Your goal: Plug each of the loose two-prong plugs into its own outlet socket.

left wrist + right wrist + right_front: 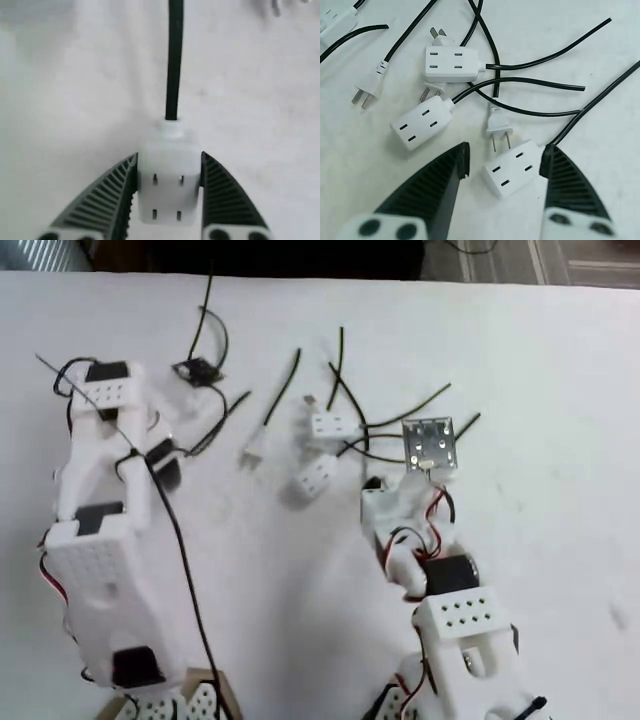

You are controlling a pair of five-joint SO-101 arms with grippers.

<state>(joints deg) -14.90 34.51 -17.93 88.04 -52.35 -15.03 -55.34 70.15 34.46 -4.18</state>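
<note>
My left gripper [168, 162] clamps an outlet socket [167, 197] (black cord [173, 60] trailing away); my right gripper [506, 150] gapes wide around a second socket [512, 172].

Overhead above table [560, 390], wrist cameras close, downward

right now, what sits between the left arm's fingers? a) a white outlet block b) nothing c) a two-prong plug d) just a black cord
A: the left gripper has its fingers pressed on both sides of a white outlet block.
</note>
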